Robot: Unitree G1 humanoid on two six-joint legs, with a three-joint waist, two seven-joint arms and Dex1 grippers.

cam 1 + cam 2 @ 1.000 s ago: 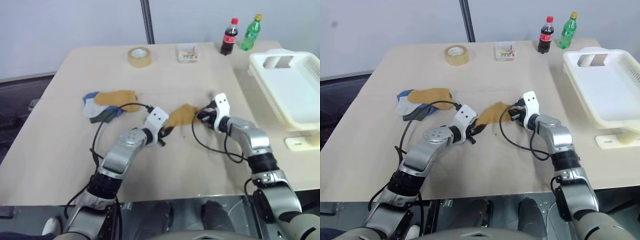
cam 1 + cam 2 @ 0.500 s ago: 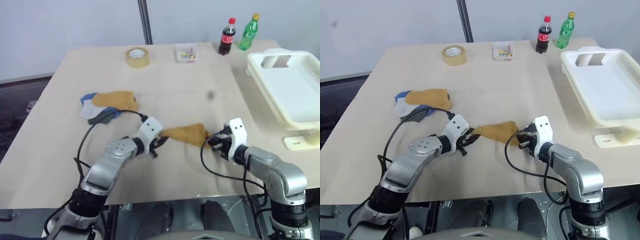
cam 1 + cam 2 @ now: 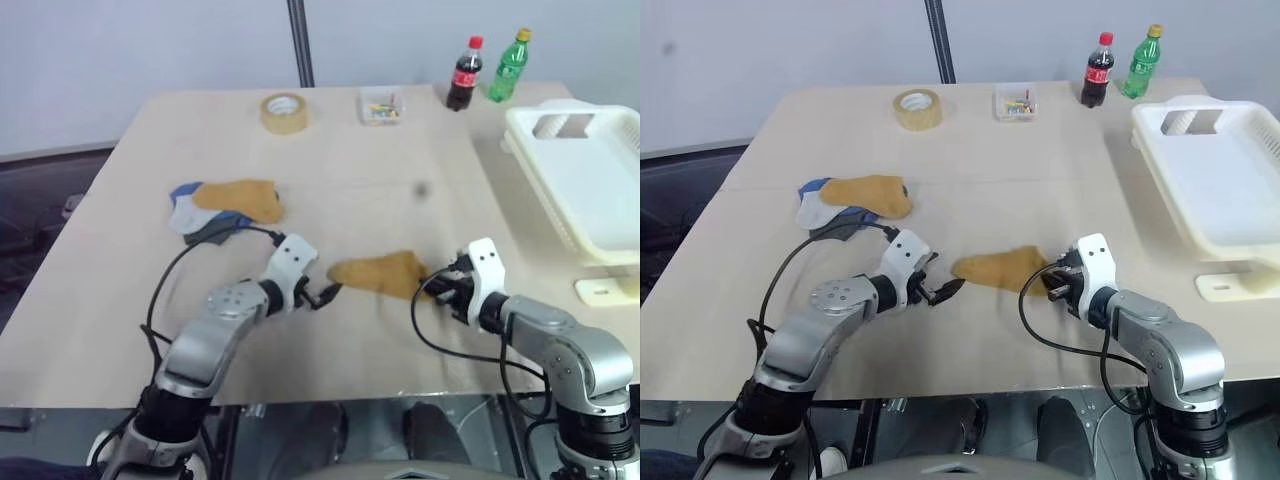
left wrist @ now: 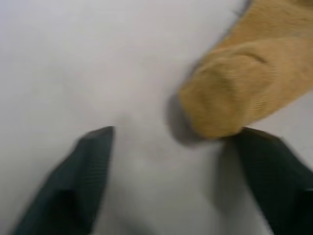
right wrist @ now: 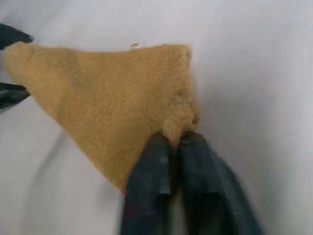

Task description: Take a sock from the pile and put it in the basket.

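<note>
Right gripper [image 5: 168,142]: jaws pinching one end of the flat mustard-yellow knitted sock [image 3: 380,272].
Left gripper [image 4: 171,161]: jaws spread — the sock's other end lies just beyond them, ungripped.
Sock: on the beige counter [image 3: 350,150], apart from the pile of yellow, blue and grey socks [image 3: 225,207].
Large white slotted plastic basket [image 3: 580,170]: far right — the sock is not yet in it.

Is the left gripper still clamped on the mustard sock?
No: in the left wrist view the left gripper stands open, its fingers apart with the mustard sock lying on the table, its tip beside one finger.
</note>
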